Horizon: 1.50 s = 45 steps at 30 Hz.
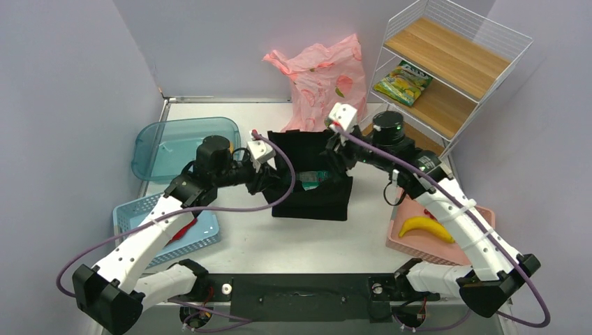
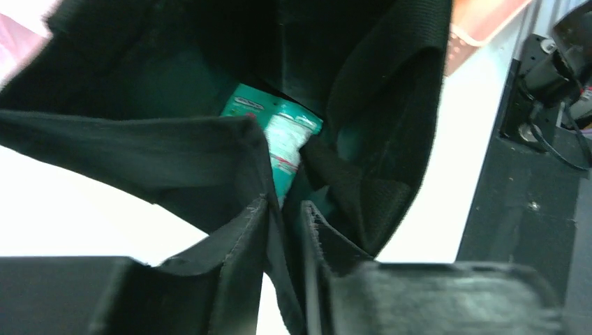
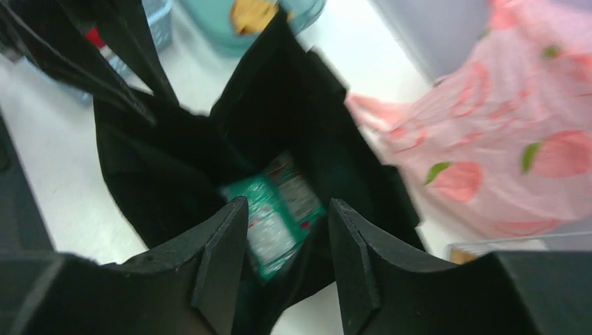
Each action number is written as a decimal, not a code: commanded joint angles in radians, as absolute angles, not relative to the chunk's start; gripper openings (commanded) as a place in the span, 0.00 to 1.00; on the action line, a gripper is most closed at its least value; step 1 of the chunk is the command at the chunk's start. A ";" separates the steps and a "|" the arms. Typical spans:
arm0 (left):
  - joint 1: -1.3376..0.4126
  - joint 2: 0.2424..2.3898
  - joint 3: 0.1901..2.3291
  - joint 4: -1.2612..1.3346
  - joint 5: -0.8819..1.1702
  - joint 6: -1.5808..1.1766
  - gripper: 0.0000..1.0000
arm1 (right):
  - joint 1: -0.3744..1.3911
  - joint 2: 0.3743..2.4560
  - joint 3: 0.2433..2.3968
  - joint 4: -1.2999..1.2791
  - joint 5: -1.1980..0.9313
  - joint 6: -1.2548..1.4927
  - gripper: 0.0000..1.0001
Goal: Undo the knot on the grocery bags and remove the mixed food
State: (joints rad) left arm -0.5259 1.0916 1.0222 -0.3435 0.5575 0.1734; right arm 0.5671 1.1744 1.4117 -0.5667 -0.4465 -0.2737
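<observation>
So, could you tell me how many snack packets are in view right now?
3. Two teal packets lie inside the black tote; one green-yellow packet sits on the wire shelf. More may be hidden in the tote or pink bag.

Crumpled pink grocery bag (image 1: 324,77) upright; banana (image 1: 426,227) lying flat

The left white-and-black jointed arm (image 1: 150,234) rises from the desk's near-left corner and stretches toward the desk's middle. The left tool (image 2: 285,216), black and two-fingered, pinches a wall of the black fabric tote (image 1: 314,202). The right white-and-black jointed arm (image 1: 454,209) reaches in from the near-right corner. The right tool (image 3: 287,209) points left, fingers spread apart.
</observation>
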 commanded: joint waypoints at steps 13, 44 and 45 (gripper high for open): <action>-0.664 0.748 0.756 -0.379 0.563 0.360 0.00 | 0.814 1.136 1.040 -0.761 -0.210 -0.572 0.57; -0.534 0.765 0.794 -0.113 0.713 -0.114 0.00 | 0.812 1.480 0.966 -0.400 -0.068 -0.735 0.79; -0.523 0.772 0.799 -0.108 0.725 -0.121 0.00 | 0.807 1.522 0.989 -0.412 -0.065 -0.755 0.79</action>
